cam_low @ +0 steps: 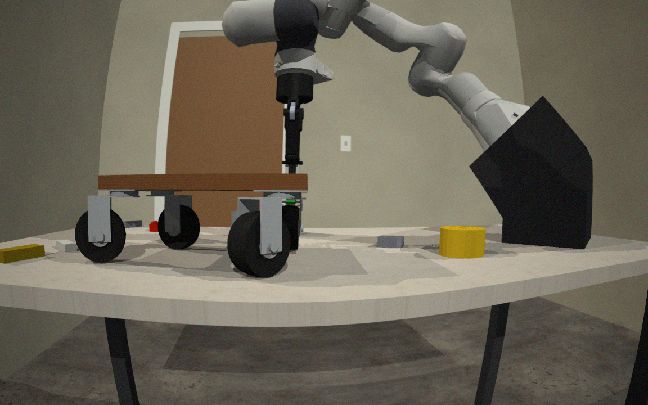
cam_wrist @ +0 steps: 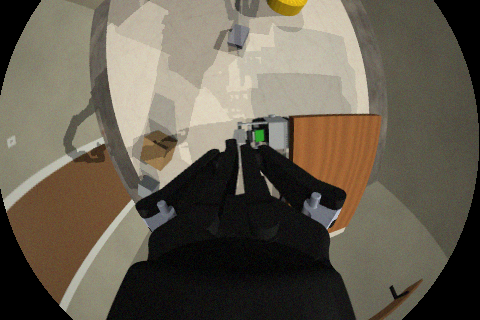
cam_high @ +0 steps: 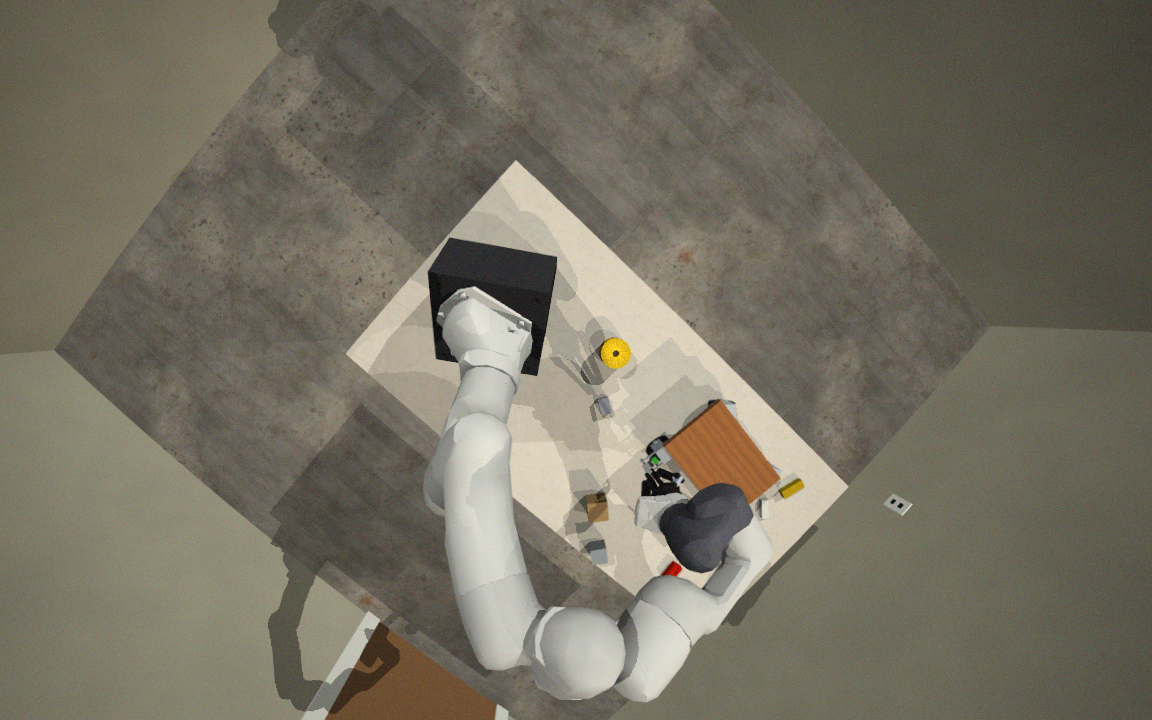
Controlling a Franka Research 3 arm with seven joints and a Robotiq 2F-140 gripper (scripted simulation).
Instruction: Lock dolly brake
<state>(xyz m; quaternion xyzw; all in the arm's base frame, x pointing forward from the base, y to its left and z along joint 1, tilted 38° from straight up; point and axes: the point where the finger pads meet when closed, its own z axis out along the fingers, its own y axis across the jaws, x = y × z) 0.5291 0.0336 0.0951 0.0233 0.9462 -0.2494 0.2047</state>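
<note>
The dolly (cam_low: 200, 181) has a brown wood-grain deck, grey caster brackets and black wheels, with a green patch at its brake pedal (cam_wrist: 259, 135). Around it lie a yellow cylinder (cam_low: 462, 241), a mustard-yellow bar (cam_low: 18, 252) and a grey block (cam_low: 390, 241) on the pale cream table (cam_low: 316, 297).

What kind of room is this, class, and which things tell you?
Probably a plain indoor workroom: a pale wooden table on dark legs, a brown door in a white frame, a wall switch, and a white robot arm on a black pedestal.
</note>
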